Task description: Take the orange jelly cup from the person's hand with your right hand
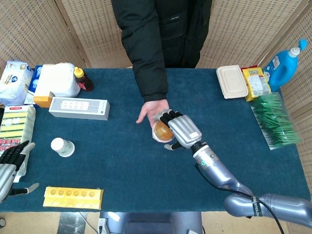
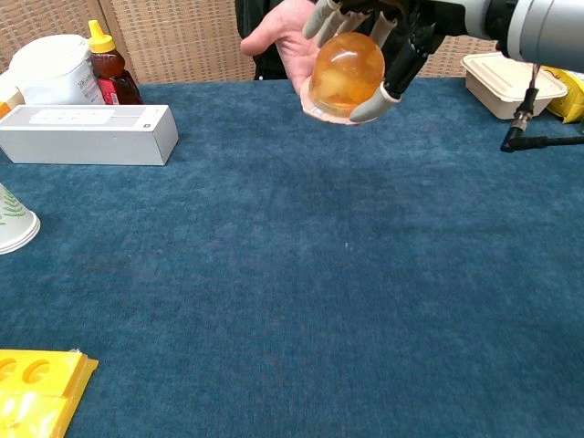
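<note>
- Jelly cup [image 2: 345, 71], orange and dome-shaped, sits rim-down on the person's hand [image 1: 152, 110], held above the blue table [image 2: 301, 274] near its far middle.
- The right hand [image 1: 181, 129] is wrapped about the cup: in the chest view its fingers [image 2: 325, 15] curve over the top and far side, and its thumb [image 2: 374, 102] lies at the cup's lower right edge. Whether the fingers actually press the cup or only cage it cannot be told.
- In the head view the right hand covers only part of the cup [image 1: 162, 130]; most of its orange dome shows at the hand's left.
- The person's palm is still under the cup; their black sleeve [image 1: 146, 53] reaches in from the far side, and their head is cut off by the frame.
- The left hand [image 1: 10, 168] is held above the table's near left corner, fingers apart and holding nothing, partly cut by the frame edge.
- Left side of the table: a grey box [image 1: 79, 108], a white paper cup [image 1: 62, 146] standing upside down near it, and a yellow tray [image 1: 73, 197] at the front edge.
- At the far right stand a beige lidded container [image 1: 232, 81] and a blue detergent bottle [image 1: 285, 60], its base hidden.
</note>
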### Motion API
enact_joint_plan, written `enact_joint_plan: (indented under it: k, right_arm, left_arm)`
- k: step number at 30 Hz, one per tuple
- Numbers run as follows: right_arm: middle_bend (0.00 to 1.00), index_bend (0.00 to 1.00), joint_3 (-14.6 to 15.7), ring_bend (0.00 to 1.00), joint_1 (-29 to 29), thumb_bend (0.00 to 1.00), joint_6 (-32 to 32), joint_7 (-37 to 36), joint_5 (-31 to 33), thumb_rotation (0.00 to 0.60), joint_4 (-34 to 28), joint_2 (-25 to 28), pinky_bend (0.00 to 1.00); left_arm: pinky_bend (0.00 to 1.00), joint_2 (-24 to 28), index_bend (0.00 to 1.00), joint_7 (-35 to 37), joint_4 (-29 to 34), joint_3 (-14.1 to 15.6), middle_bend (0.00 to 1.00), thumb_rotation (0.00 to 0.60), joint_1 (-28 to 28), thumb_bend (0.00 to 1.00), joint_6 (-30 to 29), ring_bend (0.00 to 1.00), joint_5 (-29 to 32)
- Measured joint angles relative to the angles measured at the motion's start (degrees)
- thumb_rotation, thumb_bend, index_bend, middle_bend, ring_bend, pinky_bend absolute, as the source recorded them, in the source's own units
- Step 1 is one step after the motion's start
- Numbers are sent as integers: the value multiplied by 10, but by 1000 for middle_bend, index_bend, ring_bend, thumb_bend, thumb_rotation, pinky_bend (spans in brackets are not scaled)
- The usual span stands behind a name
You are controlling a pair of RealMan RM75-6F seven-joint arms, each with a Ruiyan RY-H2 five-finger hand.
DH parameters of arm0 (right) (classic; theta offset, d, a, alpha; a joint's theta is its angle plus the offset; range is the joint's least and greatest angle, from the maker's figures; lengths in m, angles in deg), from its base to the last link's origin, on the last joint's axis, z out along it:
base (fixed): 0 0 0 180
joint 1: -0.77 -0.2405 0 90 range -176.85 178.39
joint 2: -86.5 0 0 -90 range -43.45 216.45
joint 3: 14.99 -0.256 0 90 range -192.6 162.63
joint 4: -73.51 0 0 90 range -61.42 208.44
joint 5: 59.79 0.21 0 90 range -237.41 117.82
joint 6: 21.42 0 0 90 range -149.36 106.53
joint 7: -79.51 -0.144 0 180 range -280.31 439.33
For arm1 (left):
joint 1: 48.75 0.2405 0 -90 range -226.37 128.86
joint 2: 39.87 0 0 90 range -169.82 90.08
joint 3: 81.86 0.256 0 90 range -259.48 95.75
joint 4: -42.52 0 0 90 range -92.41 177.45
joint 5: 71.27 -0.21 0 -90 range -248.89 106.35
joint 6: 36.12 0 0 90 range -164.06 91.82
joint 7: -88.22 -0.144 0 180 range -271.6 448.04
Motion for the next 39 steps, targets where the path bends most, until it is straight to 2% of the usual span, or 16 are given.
enact_joint_plan:
  k: [5,9,17,26,31,35,39]
  right_arm:
    - [493,497,4,451,3,246,-38,-13,-31,600,25,-25,581]
    - [554,558,9,521,7,295,-66,-30,-58,600,50,-47,634]
    - [577,580,17,546,29,329,-102,-47,-99,600,30,-24,658]
    - [578,582,42,547,91,334,-166,-75,-173,600,-24,66,658]
    - [578,581,71,547,132,342,-200,-97,-209,600,-37,103,658]
    - [578,582,92,547,149,352,-203,-112,-219,600,-19,104,659]
    - [579,583,113,547,156,356,-181,-132,-207,600,52,75,654]
  left_arm:
    - [39,0,0,-2,3,-3,0,600,-4,84,8,0,9]
    - [39,-1,0,-10,5,-3,0,600,-6,85,13,0,13]
    - [39,-5,0,-23,8,-4,0,600,-8,84,17,0,19]
    - [39,-10,0,-36,10,0,0,600,-5,84,14,0,10]
    - [38,-13,0,-44,11,3,0,600,-2,84,10,0,4]
    - [39,-16,0,-52,11,6,0,600,-1,84,9,0,-2]
    - [39,-18,0,-56,11,8,0,600,2,85,5,0,-7]
